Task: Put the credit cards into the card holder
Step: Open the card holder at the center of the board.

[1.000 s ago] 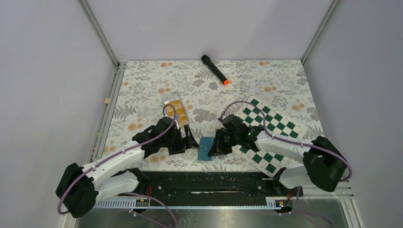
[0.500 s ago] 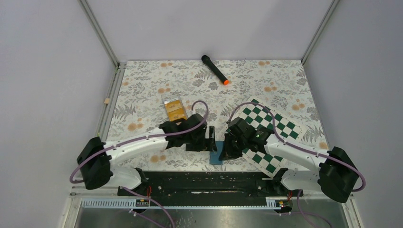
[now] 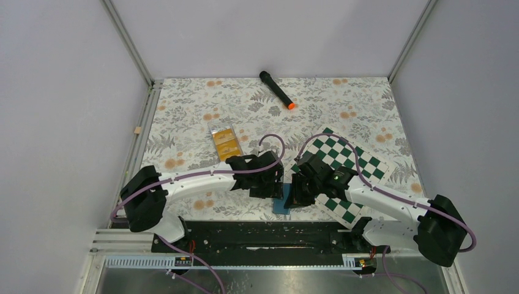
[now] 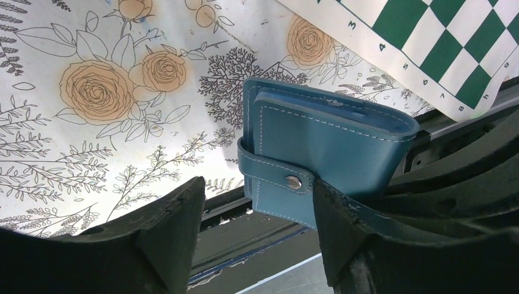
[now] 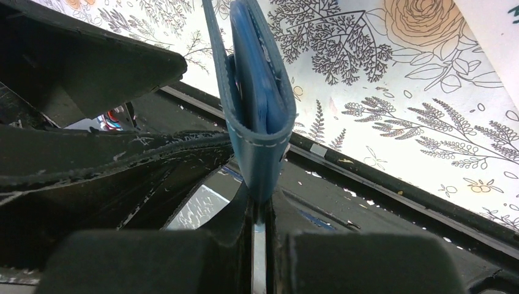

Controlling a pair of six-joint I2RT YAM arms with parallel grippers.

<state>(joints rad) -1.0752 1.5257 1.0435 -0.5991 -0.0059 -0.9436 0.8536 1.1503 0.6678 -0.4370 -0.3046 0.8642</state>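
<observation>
The blue card holder (image 3: 281, 206) is held on edge at the table's near edge, its snap tab (image 4: 293, 182) fastened. My right gripper (image 3: 294, 196) is shut on its folded edge, seen in the right wrist view (image 5: 260, 199), where the holder (image 5: 257, 104) stands upright. My left gripper (image 3: 273, 185) is open just left of it. In the left wrist view the holder (image 4: 330, 144) sits by my left gripper's (image 4: 257, 229) right finger (image 4: 343, 239), its lower corner between the fingers. The orange-yellow credit cards (image 3: 225, 142) lie in a clear tray, away from both grippers.
A green-and-white chessboard (image 3: 352, 164) lies right of the holder, partly under the right arm. A black microphone with an orange tip (image 3: 276, 89) lies at the back. The black rail (image 3: 269, 229) runs along the table's near edge, right under the holder.
My left arm has swung right from beside the card tray to the holder. My right gripper has carried the holder a little right and toward the near edge.
</observation>
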